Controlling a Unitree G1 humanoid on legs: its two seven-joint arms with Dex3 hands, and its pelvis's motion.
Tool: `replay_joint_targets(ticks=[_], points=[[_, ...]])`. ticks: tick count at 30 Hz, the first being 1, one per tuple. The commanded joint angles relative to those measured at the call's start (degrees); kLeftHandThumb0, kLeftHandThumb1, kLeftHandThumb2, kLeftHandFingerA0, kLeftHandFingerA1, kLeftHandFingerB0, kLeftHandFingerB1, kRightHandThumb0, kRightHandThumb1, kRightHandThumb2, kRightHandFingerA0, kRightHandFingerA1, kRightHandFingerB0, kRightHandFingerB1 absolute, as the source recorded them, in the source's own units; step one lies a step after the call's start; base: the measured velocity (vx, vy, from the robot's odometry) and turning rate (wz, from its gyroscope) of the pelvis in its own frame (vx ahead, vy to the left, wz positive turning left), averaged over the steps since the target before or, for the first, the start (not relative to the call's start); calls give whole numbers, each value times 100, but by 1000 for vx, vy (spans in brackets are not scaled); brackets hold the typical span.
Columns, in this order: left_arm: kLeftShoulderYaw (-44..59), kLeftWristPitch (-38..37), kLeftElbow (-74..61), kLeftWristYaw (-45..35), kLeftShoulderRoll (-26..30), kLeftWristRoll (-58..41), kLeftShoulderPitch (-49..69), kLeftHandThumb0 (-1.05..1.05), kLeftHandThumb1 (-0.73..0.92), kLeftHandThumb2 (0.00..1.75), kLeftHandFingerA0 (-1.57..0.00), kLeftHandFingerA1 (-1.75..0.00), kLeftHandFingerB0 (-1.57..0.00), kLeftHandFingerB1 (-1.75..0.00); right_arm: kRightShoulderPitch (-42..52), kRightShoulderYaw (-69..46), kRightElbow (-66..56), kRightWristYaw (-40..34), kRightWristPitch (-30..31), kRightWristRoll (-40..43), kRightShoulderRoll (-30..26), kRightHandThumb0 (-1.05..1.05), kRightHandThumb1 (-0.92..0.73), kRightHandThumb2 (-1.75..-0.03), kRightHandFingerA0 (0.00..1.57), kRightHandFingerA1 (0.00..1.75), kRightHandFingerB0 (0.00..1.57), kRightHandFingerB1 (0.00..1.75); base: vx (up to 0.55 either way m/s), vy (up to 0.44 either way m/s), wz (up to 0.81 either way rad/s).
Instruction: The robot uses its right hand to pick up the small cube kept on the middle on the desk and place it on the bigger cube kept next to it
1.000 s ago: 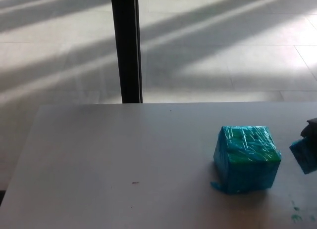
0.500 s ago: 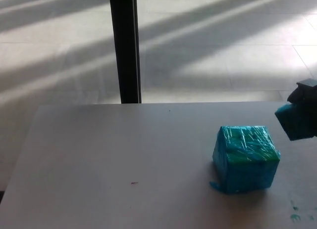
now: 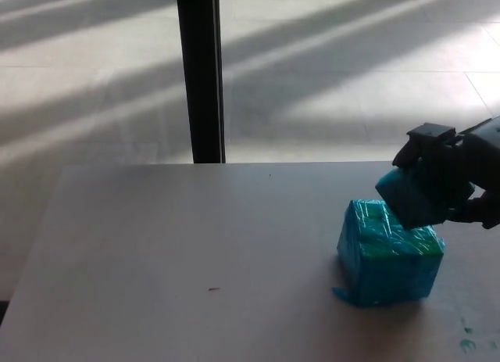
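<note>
— Over the right side of the pale grey desk (image 3: 195, 245), what is the black right hand (image 3: 453, 170) doing?
— Its fingers are clamped on the small teal plastic-wrapped cube (image 3: 414, 196), tilted, just above the top right of the bigger teal-and-green wrapped cube (image 3: 388, 252).
— Touching it?
— Cannot tell. The bigger cube sits on the desk.
</note>
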Motion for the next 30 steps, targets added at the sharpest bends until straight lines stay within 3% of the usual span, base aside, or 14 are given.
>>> replay_joint_targets(ticks=[1, 3, 7, 8, 9, 11, 12, 16, 17, 18, 21, 22, 23, 30], points=[[22, 6, -35, 39, 90, -62, 24, -85, 79, 65, -41, -37, -30, -31, -169, -24, -9, 472, 33, 121, 37, -31, -72, -70, 83, 175, 70, 138, 0, 0, 0], [25, 5, 14, 27, 99, -61, -1, -84, 80, 65, -42, -39, -29, -31, -204, 16, 43, 579, 48, 77, 39, -27, -71, -70, 80, 175, 68, 141, 0, 0, 0], [5, 5, 29, 21, 108, -49, -22, -85, 80, 65, -41, -38, -27, -30, -230, 91, 19, 791, 191, -45, 35, -31, -70, -64, 82, 167, 86, 76, 0, 0, 0], [15, 23, 33, 1, 110, -65, -27, -85, 80, 65, -41, -38, -27, -30, -234, 101, 50, 746, 166, -69, 50, -31, -70, -64, 82, 167, 86, 76, 0, 0, 0], [-9, -48, 56, 39, 99, -28, -25, -84, 80, 65, -41, -37, -28, -31, -256, 159, 100, 784, 183, -103, 100, -31, -70, -63, 82, 168, 70, 126, 0, 0, 0], [-16, -53, 67, 33, 103, -22, -30, -84, 80, 65, -41, -37, -28, -31, -271, 183, 105, 867, 232, -95, 114, -31, -70, -63, 82, 168, 70, 126, 0, 0, 0], [-15, -31, 72, 15, 106, -27, -51, -84, 80, 65, -41, -37, -29, -31, -307, 237, 163, 896, 315, -134, 206, -26, -72, -68, 79, 174, 63, 155, 0, 0, 0], [4, 5, 47, 16, 99, -54, -52, -85, 79, 65, -41, -38, -27, -30, -359, 260, 290, 871, 301, -138, 331, -23, -69, -72, 79, 175, 64, 159, 0, 0, 0], [-12, -8, 25, -17, 104, -42, -32, -84, 80, 65, -40, -37, -28, -31, -333, 255, 300, 866, 320, -130, 365, -21, -68, -74, 96, 174, 62, 150, 0, 0, 0], [-31, -15, 24, 44, 100, -16, -34, -83, 80, 65, -42, -36, -29, -31, -370, 291, 334, 870, 338, -164, 433, -26, -73, -75, 77, 175, 63, 154, 0, 0, 0], [-24, -14, 13, 17, 107, -28, -26, -86, 80, 65, -39, -36, -30, -31, -428, 370, 433, 830, 375, -287, 543, -26, -71, -79, 78, 175, 64, 155, 0, 0, 0], [-28, -31, 22, 7, 108, -23, -20, -84, 63, 100, -33, -49, -24, -45, -462, 397, 503, 766, 344, -327, 572, -25, -70, -81, 79, 175, 65, 154, 0, 0, 0], [-35, -14, 12, 21, 119, -15, -7, -84, 63, 100, -34, -49, -25, -45, -464, 429, 544, 747, 380, -356, 607, -19, -65, -85, 94, 171, 67, 144, 0, 0, 0], [24, 68, 46, 10, 116, -74, -53, -84, 62, 99, -34, -49, -24, -45, -636, 562, 955, 689, 679, -548, 756, -19, -64, -78, 92, 171, 66, 141, 0, 0, 0]])
